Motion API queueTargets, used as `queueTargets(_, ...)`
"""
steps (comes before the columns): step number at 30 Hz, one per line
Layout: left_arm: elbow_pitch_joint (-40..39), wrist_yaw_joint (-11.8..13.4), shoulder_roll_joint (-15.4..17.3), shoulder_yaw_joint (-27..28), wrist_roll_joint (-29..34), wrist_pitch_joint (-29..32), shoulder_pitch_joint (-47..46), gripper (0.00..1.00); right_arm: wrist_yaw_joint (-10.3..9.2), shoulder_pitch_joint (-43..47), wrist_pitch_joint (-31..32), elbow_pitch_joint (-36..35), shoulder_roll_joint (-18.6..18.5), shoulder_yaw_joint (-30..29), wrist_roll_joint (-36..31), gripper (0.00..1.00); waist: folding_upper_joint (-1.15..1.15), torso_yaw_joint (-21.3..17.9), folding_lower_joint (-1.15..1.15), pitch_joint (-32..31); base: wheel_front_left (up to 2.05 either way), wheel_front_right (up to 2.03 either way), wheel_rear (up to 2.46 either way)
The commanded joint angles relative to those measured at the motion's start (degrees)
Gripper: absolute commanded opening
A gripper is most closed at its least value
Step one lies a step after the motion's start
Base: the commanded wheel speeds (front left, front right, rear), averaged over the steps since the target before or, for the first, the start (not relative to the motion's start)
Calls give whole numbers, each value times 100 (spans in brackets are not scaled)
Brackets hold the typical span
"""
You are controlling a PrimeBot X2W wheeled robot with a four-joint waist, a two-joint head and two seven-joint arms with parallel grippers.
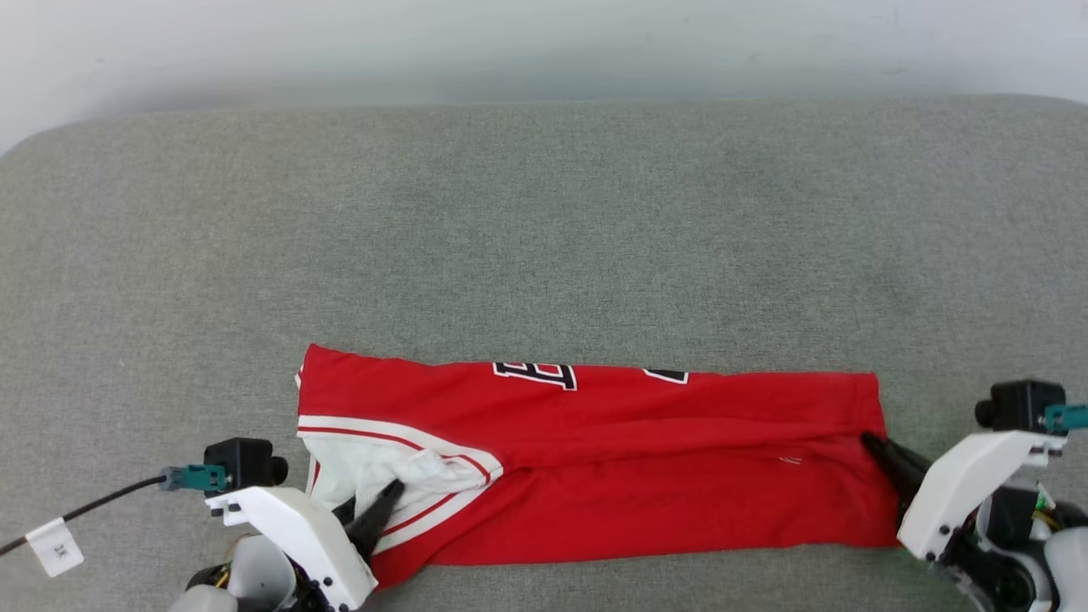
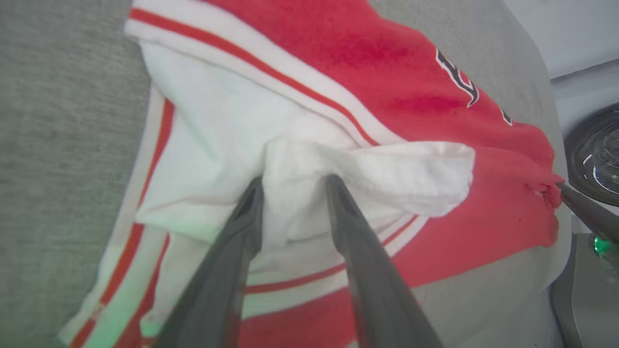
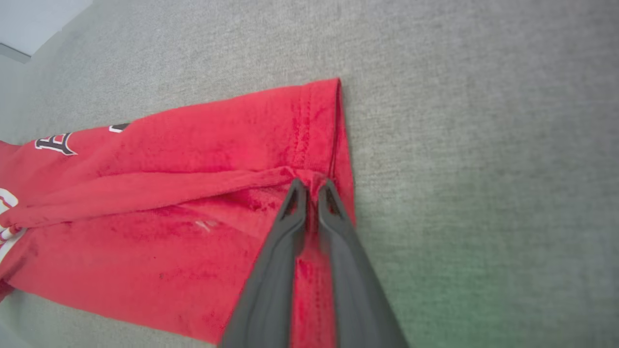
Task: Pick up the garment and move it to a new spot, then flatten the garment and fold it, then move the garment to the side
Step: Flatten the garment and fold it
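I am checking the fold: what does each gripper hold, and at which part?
The left gripper is open around the T-shirt's white sleeve; the right gripper is closed on the red hem edge.

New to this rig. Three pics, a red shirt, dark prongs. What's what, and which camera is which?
It is a two-armed robot folding a shirt. The wide picture comes from a camera on its head, looking down at a grey padded surface. The other two come from cameras on its wrists, each looking along that arm's own two dark fingers.

On the surface lies the garment, a red jersey with white sleeves, folded into a long band.

The left gripper has a bunch of the white sleeve between its fingers, which stand apart around the cloth. The right gripper is pinched nearly closed on a fold of red cloth at the hem. In the head view they sit at the band's two ends.
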Motion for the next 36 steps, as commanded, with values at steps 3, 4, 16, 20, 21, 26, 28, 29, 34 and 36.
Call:
queueTargets(3,201,-77,-103,12,172,-451,82,100,-2,259,-448,115,51,94,15,100,0,-18,1,-49,0,0,0)
queueTargets(4,206,-98,-112,-13,274,-595,79,100,-2,329,-591,116,60,121,5,100,0,-24,1,-80,0,0,0)
queueTargets(16,-629,386,-237,-7,1445,-2265,70,100,-2,787,-1155,-1007,-246,-145,-148,100,0,-226,1,-523,0,0,0)
queueTargets(20,-956,624,-263,-34,1872,-2745,52,100,-2,786,-663,-1187,-416,-640,-238,100,0,-173,1,-621,0,0,0)
queueTargets(21,-1031,669,-259,-48,1984,-2855,28,100,-2,776,-514,-1208,-450,-755,-262,100,0,-142,1,-638,0,0,0)
queueTargets(26,-1293,936,-198,-149,2468,-3099,-26,100,-2,752,114,-1241,-590,-1177,-387,100,0,37,1,-676,0,0,0)
queueTargets(28,-1435,1081,-141,-184,2713,-3177,-38,100,-2,771,431,-1229,-613,-1289,-457,100,0,145,1,-672,0,0,0)
queueTargets(29,-1501,1143,-126,-209,2793,-3185,-28,100,-2,788,593,-1216,-611,-1356,-460,100,0,209,1,-662,0,0,0)
queueTargets(34,-1766,1296,-67,-253,3026,-3235,-37,100,-2,728,1249,-1160,-468,-1475,-549,100,0,538,1,-516,0,0,0)
queueTargets(36,-1850,1315,-92,-295,3084,-3268,-66,100,-2,653,1432,-1090,-345,-1501,-560,100,0,670,1,-442,0,0,0)
